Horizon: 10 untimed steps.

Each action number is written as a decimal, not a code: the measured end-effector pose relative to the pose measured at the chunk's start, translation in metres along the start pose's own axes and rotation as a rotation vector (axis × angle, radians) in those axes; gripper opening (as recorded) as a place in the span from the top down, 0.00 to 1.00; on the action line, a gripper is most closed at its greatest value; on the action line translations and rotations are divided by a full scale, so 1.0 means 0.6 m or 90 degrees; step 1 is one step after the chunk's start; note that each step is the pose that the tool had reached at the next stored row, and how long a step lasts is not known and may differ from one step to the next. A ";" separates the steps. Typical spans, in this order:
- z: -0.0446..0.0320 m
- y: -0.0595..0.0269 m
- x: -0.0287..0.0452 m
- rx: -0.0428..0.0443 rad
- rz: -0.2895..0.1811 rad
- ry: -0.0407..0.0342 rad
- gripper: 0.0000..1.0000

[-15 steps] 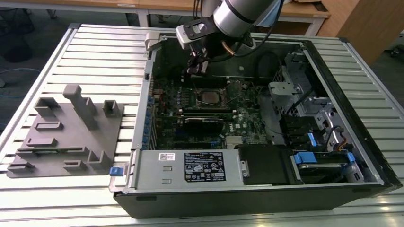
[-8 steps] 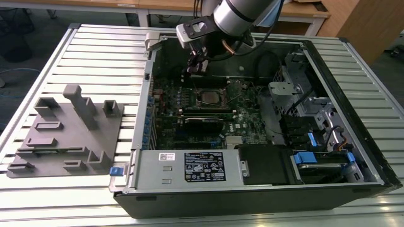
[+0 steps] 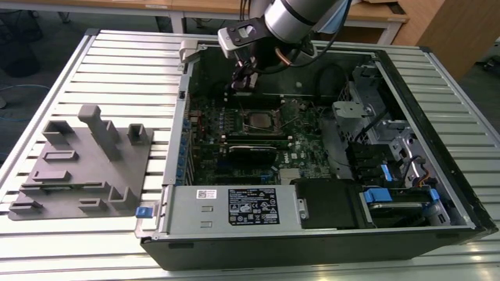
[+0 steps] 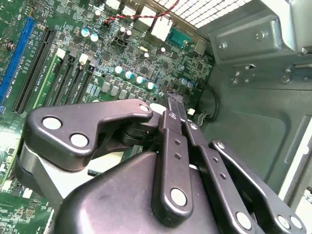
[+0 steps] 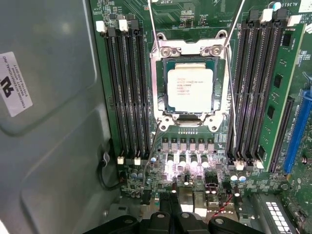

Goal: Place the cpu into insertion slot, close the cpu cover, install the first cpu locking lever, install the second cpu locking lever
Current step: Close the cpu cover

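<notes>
— Well, what is held in the open computer case (image 3: 312, 252)?
— A green motherboard (image 4: 122, 53) is housed in it. The cpu (image 5: 190, 89), flat, square and dull silver, is seated in the insertion slot (image 5: 187, 118).
— And the cpu cover (image 5: 158, 83)?
— It is laid flat round the chip, a shiny metal frame hemmed by long black memory slots (image 5: 126, 87) on both sides.
— The gripper (image 4: 173, 103)?
— Its black fingers (image 4: 169, 126) are pressed together on nothing, above the board near the socket.
</notes>
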<state>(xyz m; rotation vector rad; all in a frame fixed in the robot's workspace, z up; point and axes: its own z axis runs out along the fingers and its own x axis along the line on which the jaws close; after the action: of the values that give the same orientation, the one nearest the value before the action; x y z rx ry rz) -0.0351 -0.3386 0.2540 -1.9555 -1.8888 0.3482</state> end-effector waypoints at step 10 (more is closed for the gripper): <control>-0.006 -0.003 0.001 0.0000 0.000 0.0000 0.89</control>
<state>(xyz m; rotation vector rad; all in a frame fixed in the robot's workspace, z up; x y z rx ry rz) -0.0351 -0.3386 0.2580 -1.9555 -1.8888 0.3482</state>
